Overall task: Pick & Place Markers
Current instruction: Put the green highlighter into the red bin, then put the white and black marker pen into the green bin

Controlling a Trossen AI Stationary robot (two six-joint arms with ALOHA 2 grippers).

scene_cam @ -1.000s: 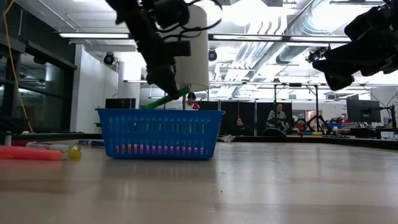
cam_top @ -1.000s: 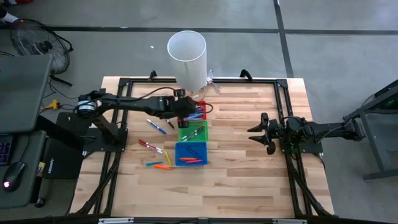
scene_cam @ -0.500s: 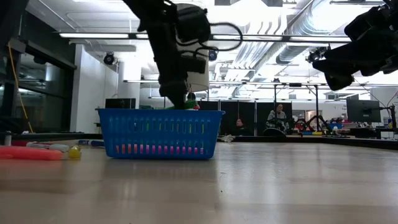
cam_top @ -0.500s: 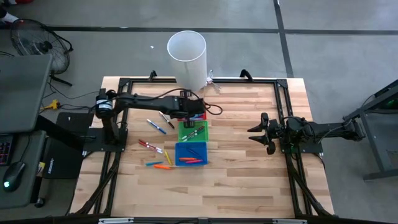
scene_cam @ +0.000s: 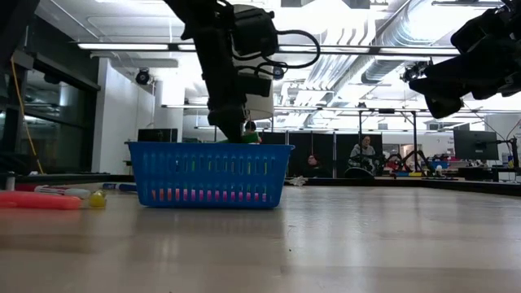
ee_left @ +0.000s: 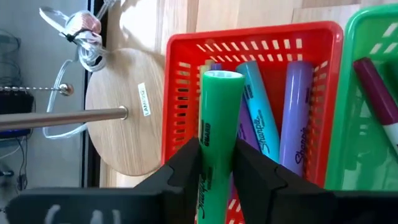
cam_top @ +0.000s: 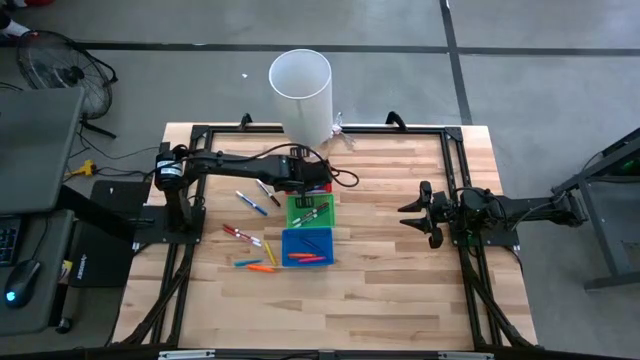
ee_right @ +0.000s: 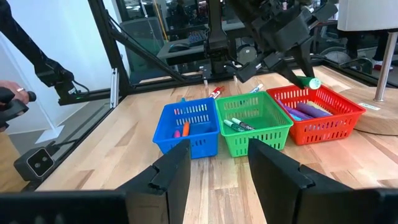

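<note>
Table [cam_top: 400,280]: wooden top that carries three bins in a row, with the red bin as landmark.
Red bin [ee_left: 186,81]: at the far end of the row, beside the green bin [ee_right: 255,121]; it already keeps purple and teal markers, so it seems each bin takes its own colours.
Left gripper [ee_left: 214,163]: just above the red bin, fingers opening around a green marker [ee_left: 217,124], probably to let it go inside.
Right gripper [cam_top: 425,214]: well apart from the red bin, fingers spread and holding nothing; it waits.
Loose markers [cam_top: 250,235]: lying on the table near the blue bin, not yet sorted.
</note>
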